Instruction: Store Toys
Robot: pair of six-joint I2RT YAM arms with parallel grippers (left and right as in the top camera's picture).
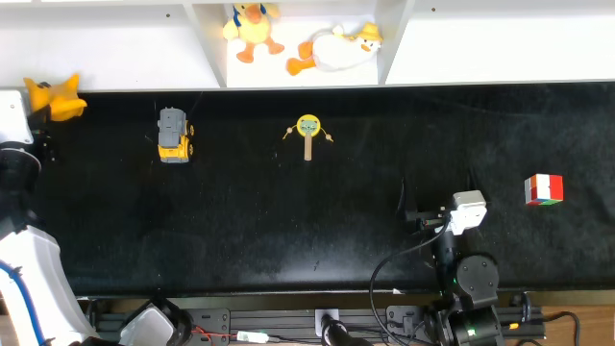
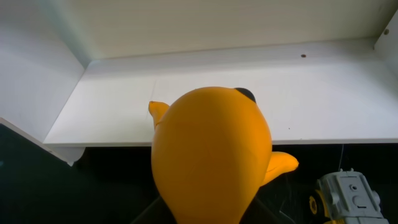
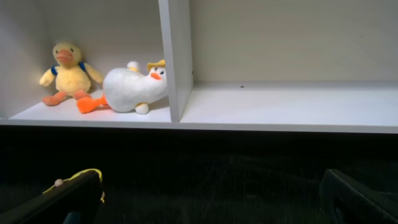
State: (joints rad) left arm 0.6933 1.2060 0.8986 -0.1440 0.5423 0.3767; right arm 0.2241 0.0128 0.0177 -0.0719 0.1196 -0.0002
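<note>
— What is seen nearest the bases?
— The right gripper (image 3: 208, 183) is found low over the black table (image 1: 288, 221), its fingers spread wide, with nothing between them.
— And farther out?
— A coloured cube (image 1: 543, 189), a yellow truck (image 1: 174, 135) and a round-headed rattle (image 1: 307, 130) are laid well apart on the table.
— And beyond those?
— An orange plush (image 2: 211, 155) is clamped in the left gripper (image 1: 46, 104) before the left compartment of the shelf (image 1: 500, 48). A yellow duck (image 1: 253, 27) and a white goose (image 1: 336, 48) are lodged in the middle one.

Counter (image 1: 288, 221) viewed from straight overhead, shelf (image 1: 480, 38) along the far edge. Left wrist view held close at the shelf mouth; toy truck (image 2: 348, 196) shared with top view. Right wrist view set low, farther back, facing the shelf; yellow duck (image 3: 64, 71) shared likewise.
</note>
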